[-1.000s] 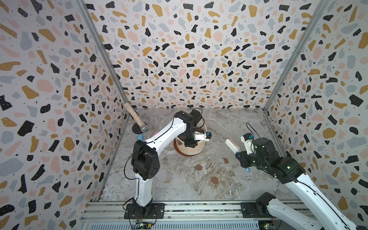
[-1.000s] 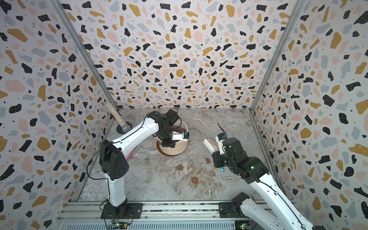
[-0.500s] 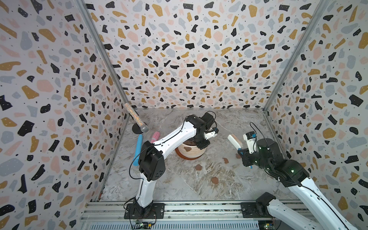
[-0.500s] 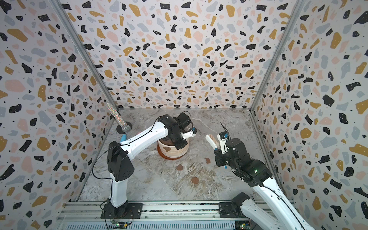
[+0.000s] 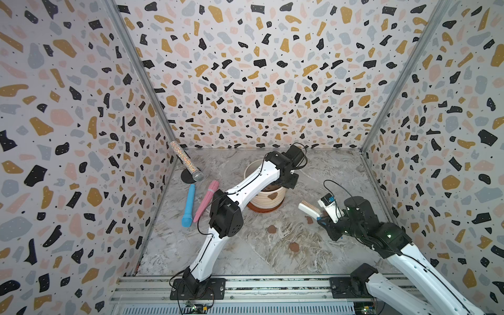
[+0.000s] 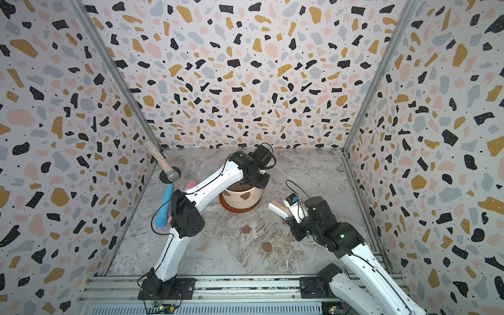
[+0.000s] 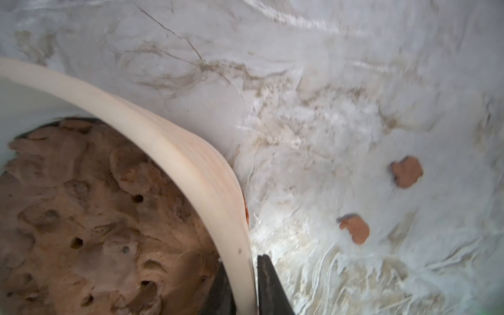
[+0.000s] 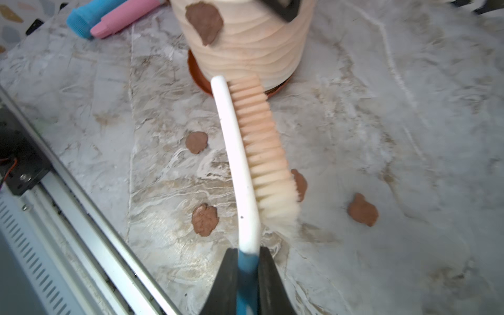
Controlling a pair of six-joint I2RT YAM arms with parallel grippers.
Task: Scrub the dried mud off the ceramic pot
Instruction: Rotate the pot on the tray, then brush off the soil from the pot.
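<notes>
The cream ribbed ceramic pot (image 5: 266, 197) (image 6: 240, 200) stands on a terracotta saucer (image 5: 261, 209) and holds brown soil (image 7: 81, 218). A blotch of dried mud (image 5: 272, 195) (image 6: 245, 195) (image 8: 204, 21) sticks to its side. My left gripper (image 5: 289, 182) (image 6: 259, 182) (image 7: 242, 286) straddles the right rim, one finger inside and one outside, both close against the wall. My right gripper (image 5: 323, 216) (image 6: 289, 218) (image 8: 246, 261) is shut on the blue end of a white scrub brush (image 5: 308, 208) (image 8: 245, 163). The brush tip hovers near the pot's base.
Several loose mud blotches (image 5: 272, 229) (image 5: 294, 247) (image 8: 362, 210) (image 7: 406, 171) lie on the marble floor in front of the pot. A blue tube (image 5: 188, 207) and a pink tube (image 5: 207, 199) lie to the left. A glitter cylinder (image 5: 186, 162) leans at the back left. The metal rail (image 5: 245, 286) runs along the front.
My left arm has swung right, turning the pot by its rim and bringing the mud blotch round to the front right. The right gripper has lowered the brush slightly toward the pot's base.
</notes>
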